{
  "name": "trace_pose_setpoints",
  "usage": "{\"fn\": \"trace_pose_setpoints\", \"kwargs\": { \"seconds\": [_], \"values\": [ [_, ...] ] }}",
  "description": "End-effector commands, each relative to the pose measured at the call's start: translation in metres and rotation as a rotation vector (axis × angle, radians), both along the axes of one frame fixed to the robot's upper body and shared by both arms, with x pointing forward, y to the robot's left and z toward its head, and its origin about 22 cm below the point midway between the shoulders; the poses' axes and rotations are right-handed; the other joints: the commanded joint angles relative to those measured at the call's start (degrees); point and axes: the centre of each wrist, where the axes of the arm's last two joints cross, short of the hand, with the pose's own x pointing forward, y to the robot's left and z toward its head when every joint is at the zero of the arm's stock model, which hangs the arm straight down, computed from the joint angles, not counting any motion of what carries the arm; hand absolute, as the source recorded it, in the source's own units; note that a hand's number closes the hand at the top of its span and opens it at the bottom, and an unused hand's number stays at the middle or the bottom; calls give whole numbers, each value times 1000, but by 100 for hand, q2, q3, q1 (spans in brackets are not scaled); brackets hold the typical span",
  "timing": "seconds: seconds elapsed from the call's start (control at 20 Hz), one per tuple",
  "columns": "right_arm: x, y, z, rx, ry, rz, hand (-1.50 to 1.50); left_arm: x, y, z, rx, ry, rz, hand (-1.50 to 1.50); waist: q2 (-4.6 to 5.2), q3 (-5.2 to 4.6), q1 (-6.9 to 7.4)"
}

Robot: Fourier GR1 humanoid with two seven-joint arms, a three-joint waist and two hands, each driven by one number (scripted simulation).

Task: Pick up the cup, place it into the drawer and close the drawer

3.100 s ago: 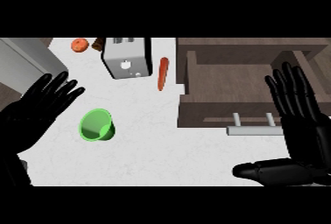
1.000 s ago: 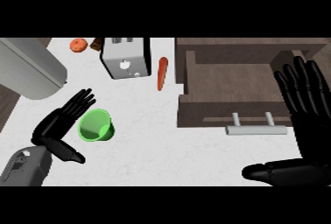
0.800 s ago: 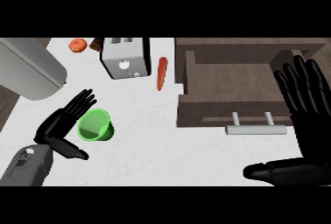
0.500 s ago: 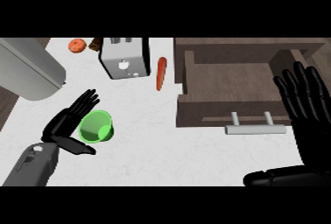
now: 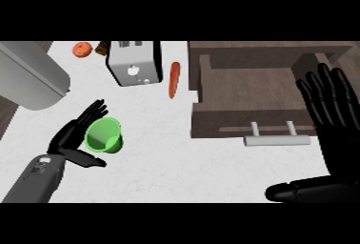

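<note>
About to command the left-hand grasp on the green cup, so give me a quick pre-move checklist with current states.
1. Left hand beside the green cup, fingers behind it, thumb in front: ok.
2. Fingers curled round the cup: not ok, straight.
3. Cup lifted: not ok, on the counter.
4. Drawer open, nothing seen inside: ok.
5. Right hand open at the drawer's right edge, partly over it: cannot tell if clear.
6. Carrot and toaster apart from the cup: ok.

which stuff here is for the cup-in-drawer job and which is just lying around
For the job: cup, drawer, left hand beside the cup.
Lying about: toaster, carrot, orange, grey pot.
</note>
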Motion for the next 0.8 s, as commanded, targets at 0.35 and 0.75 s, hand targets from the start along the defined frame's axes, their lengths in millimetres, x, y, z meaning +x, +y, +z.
{"fn": "trace_pose_setpoints", "kwargs": {
  "seconds": [0.35, 0.75],
  "values": [
    [3, -2, 11, 17, -9, 10, -150, -12, -6, -22, -148, -26, -110, -150, 26, -11, -55],
    [0, 3, 3, -5, -5, 6, -150, -8, 0, -17, -200, -13, -126, -150, 15, -7, -20]
  ]
}}
